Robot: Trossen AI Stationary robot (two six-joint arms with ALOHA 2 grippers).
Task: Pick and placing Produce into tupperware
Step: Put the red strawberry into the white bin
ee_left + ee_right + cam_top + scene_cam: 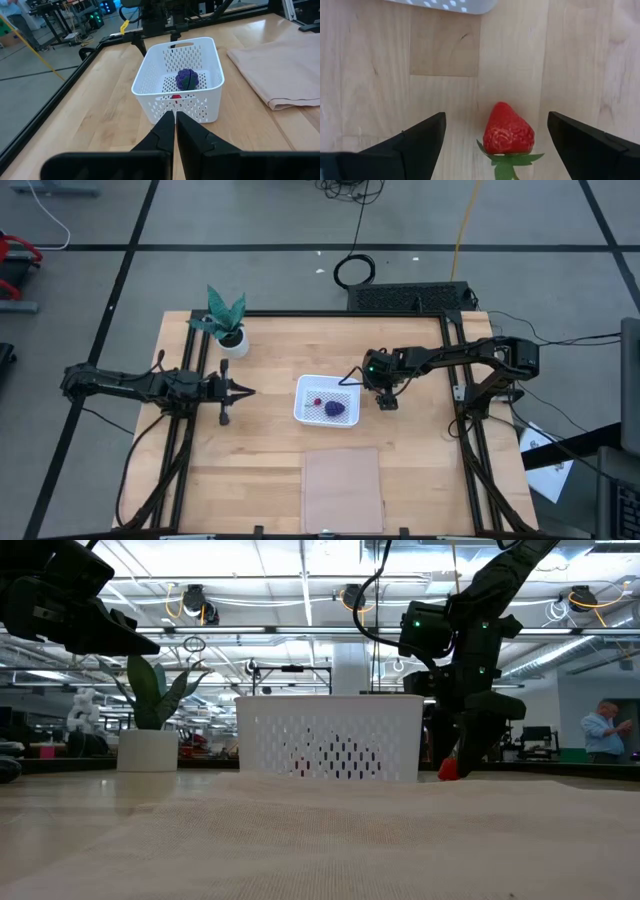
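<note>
table [250,470] | tub [327,402]: grapes [334,408] and a red piece inside, just beside right gripper | right gripper [492,145]: jaws wide, low over strawberry [508,132] between its fingers | left gripper [175,132]: shut, idle, well apart | step: grasping strawberry | next: lower, close, lift into tub

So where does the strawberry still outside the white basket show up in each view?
High view: hidden beneath the right gripper, right of the white basket.
Low view: red speck on the table, at the basket's right.
Left wrist view: not visible.
Right wrist view: strawberry between the open fingers.
Shared landmark: the basket.
</note>
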